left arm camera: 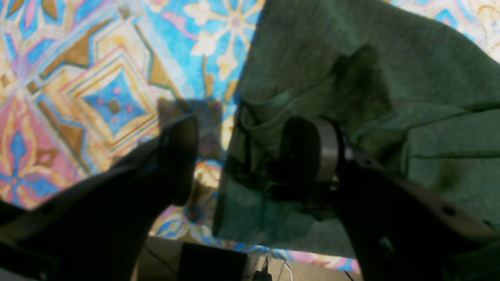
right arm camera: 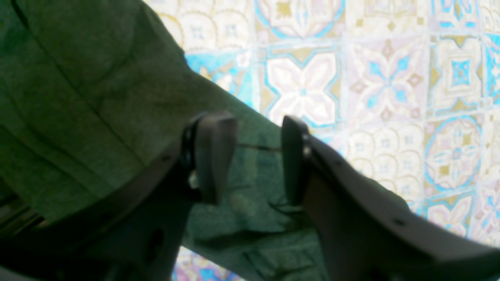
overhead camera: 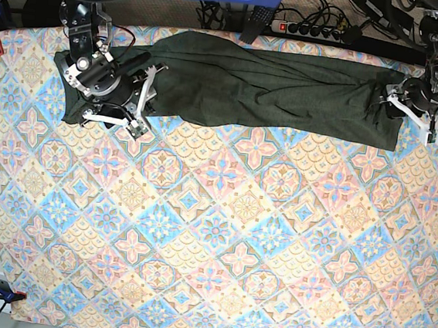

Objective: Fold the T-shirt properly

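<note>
The T-shirt lies stretched in a long dark green band across the far edge of the patterned tablecloth, running from about ten o'clock to two o'clock on the table, well away from the near side. It looks folded lengthwise, with soft creases along its middle.

The right gripper sits over the shirt's end at ten o'clock. In the right wrist view its fingers stand a moderate way apart with green fabric lying below and between them; I cannot tell whether they are actually touching or pinching the cloth.

The left gripper is at the shirt's other end, around two o'clock. From the left wrist view its jaws are spread wide: one finger hangs over the bare tablecloth, the other over a bunched fold at the shirt's edge, so the cloth's border runs between them. Nothing appears gripped there.

Past the near left corner of the table, at eight o'clock, a power strip and a tangle of cables lie on the floor.
</note>
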You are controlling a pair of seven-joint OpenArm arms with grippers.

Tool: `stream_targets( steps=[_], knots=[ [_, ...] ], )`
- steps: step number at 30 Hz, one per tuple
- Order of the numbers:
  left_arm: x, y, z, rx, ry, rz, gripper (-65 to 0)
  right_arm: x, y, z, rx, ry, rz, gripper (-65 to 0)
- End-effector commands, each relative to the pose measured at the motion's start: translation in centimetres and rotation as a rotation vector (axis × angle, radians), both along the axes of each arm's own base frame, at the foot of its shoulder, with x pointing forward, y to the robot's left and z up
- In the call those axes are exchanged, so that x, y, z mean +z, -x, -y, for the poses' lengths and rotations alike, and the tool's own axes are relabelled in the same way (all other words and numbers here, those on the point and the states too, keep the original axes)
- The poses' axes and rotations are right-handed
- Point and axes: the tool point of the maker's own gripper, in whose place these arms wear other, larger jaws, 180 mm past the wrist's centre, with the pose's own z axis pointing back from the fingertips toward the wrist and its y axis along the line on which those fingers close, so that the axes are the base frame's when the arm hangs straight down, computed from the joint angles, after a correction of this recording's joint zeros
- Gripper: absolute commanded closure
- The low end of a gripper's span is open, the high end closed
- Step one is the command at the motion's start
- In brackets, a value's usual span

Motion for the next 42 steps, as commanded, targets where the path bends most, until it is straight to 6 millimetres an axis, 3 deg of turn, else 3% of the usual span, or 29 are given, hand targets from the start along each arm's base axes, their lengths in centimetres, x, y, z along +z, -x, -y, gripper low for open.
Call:
stream_targets(
  steps=[1, 9, 20, 22, 26, 30, 42],
  knots=[
    [0.6, -0.8, -0.8, 0.005, -0.016, 0.020, -39.6, 0.8, -0.7, -0.1, 0.006, -0.005, 0.034, -23.2],
    [-1.1, -0.6, 0.3, -0.009, 0.018, -0.022, -39.6, 0.8, -0.7, 0.0, 0.005, -0.005, 0.034, -23.2],
    [-3.5, 0.4, 5.9, -0.079, 0.118, -0.068, -38.3, 0.8, -0.7, 0.0, 0.005, -0.004, 0.033, -23.2],
    [-4.0, 0.7, 7.4, -0.119, 0.132, -0.087, -32.8, 0.8, -0.7, 0.1, 0.002, -0.003, 0.034, -23.2],
    [-3.9, 0.4, 8.3, -0.113, 0.177, -0.070, -13.2, 0.8, -0.7, 0.2, 0.000, -0.002, 0.035, -23.2],
    [-3.4, -0.4, 9.1, -0.078, 0.256, -0.032, 0.0, 0.8, -0.7, 0.2, 0.000, -0.002, 0.035, -23.2],
    [1.3, -5.3, 1.6, 0.089, 0.172, 0.158, 0.0, 0.8, -0.7, 0.2, 0.000, -0.002, 0.033, -23.2]
  ],
)
